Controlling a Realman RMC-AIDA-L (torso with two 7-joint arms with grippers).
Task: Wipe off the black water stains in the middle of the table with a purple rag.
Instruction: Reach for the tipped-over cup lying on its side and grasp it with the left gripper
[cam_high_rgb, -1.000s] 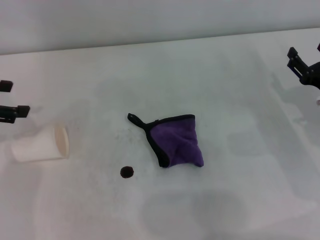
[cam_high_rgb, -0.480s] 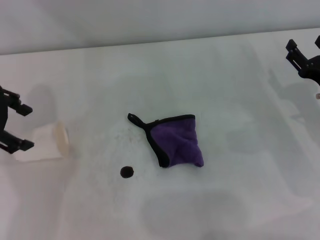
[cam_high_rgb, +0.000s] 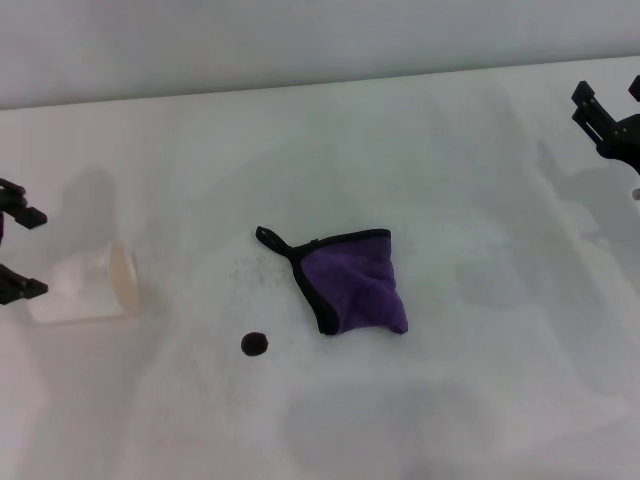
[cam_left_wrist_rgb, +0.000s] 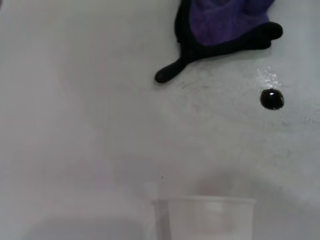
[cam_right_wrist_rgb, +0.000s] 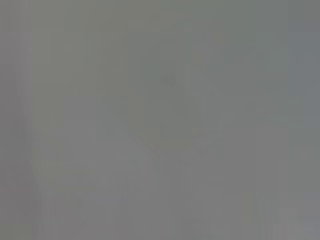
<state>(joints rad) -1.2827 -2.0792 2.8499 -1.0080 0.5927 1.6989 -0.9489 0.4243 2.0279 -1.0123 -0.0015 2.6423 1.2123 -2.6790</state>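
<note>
The purple rag (cam_high_rgb: 357, 283) lies crumpled on the white table (cam_high_rgb: 470, 300), its black loop (cam_high_rgb: 268, 237) pointing back left. The black stain (cam_high_rgb: 254, 344) is a small round blot in front and left of the rag, apart from it. My left gripper (cam_high_rgb: 20, 252) is open at the left edge, by the base of the fallen cup. My right gripper (cam_high_rgb: 610, 100) is open at the far right edge, well away from the rag. The left wrist view shows the rag (cam_left_wrist_rgb: 222, 25), its loop (cam_left_wrist_rgb: 167, 74) and the stain (cam_left_wrist_rgb: 272, 99). The right wrist view shows only plain grey.
A white paper cup (cam_high_rgb: 88, 289) lies on its side at the left, mouth toward the stain; it also shows in the left wrist view (cam_left_wrist_rgb: 207, 217). The table's back edge meets a grey wall.
My left gripper came down toward the cup, then drew slightly back to the left. My right gripper rose a little. Rag, stain and cup stayed put.
</note>
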